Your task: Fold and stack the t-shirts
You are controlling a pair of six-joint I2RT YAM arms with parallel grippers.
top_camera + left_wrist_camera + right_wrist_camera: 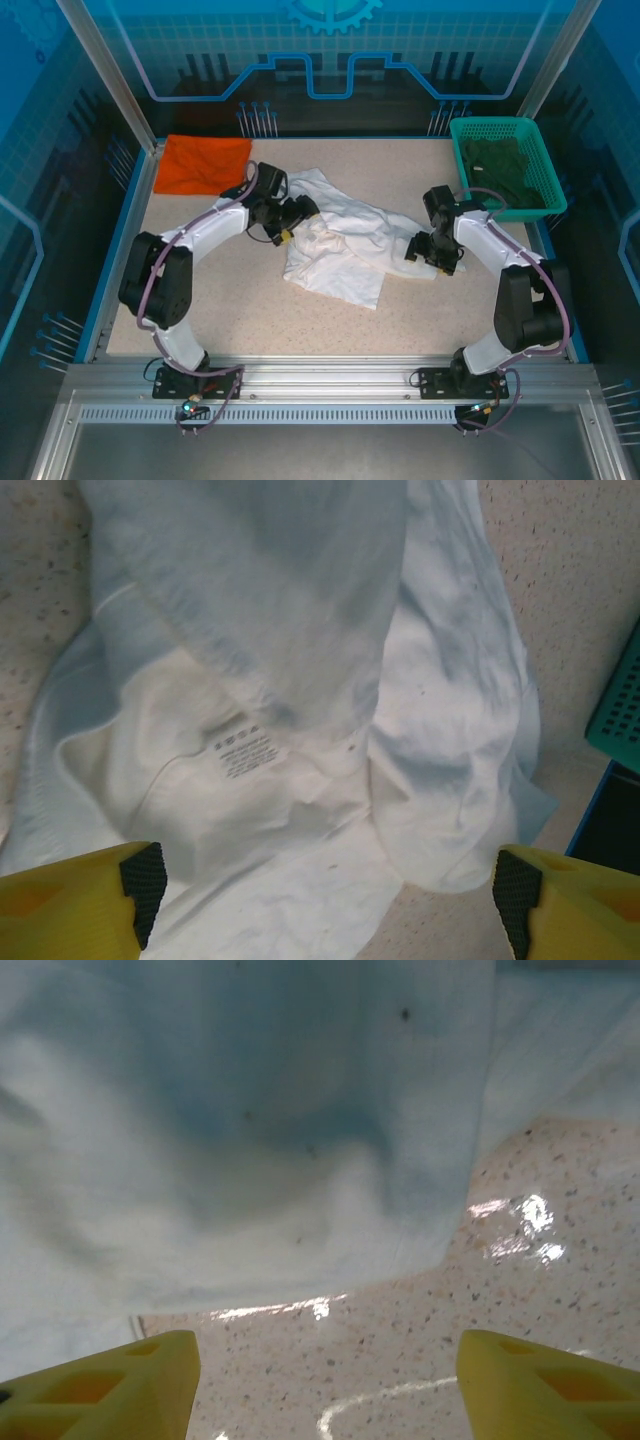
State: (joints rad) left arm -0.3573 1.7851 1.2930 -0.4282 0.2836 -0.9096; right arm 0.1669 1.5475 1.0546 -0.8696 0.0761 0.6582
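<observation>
Crumples cover the white shirt (345, 250), heaped in the middle of the table (250, 315); the orange shirt (203, 163) lies apart at the far left corner. Left claw (328, 890) hangs open over the collar label (245, 752). Right claw (328, 1360) stands open and empty, just short of the cloth's edge. Best to pinch single-layer edges and spread the shirt flat before folding.

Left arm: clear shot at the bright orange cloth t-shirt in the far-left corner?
Probably yes. The orange t-shirt lies uncovered, nothing between it and the arm; the left gripper is open over the crumpled white t-shirt, holding nothing.
</observation>
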